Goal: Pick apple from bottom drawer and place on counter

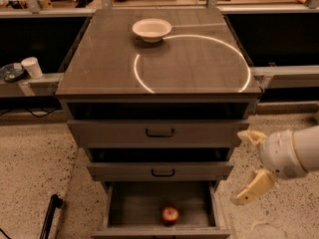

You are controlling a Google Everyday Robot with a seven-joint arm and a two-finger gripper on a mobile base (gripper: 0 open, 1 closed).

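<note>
While nothing is yet lifted, paper cup [33, 66]: stands at 9 o'clock on a side ledge, well apart from the cabinet and no part of the job.
Counter [189, 63]: the cabinet's glossy top, running from the centre up to 12 o'clock, with a white ring [135, 68] on it and bare surface on which to set something down.
Bowl [152, 29]: on the counter at 12 o'clock, at the ring's upper left (touching it or just beside it, I cannot tell which).
Upper drawers [160, 132]: two fronts with black handles, stacked between the counter and the lowest drawer.
Bottom drawer [134, 208]: pulled out at 6 o'clock, its grey floor open to view from above.
Apple [170, 215]: on that floor at 6 o'clock, near the front wall, resting alone.
Gripper [240, 168]: at 4 o'clock, outside the cabinet, to the right of the bottom drawer; its fingers are spread wide with nothing between them.
Gripper to apple: by my reading this is the reach, the pick not yet made. The next move calls for travel toward 8 o'clock, clearing the drawer's right wall and the drawer front above, then a descent with a finger on each side of the fruit before closing.
</note>
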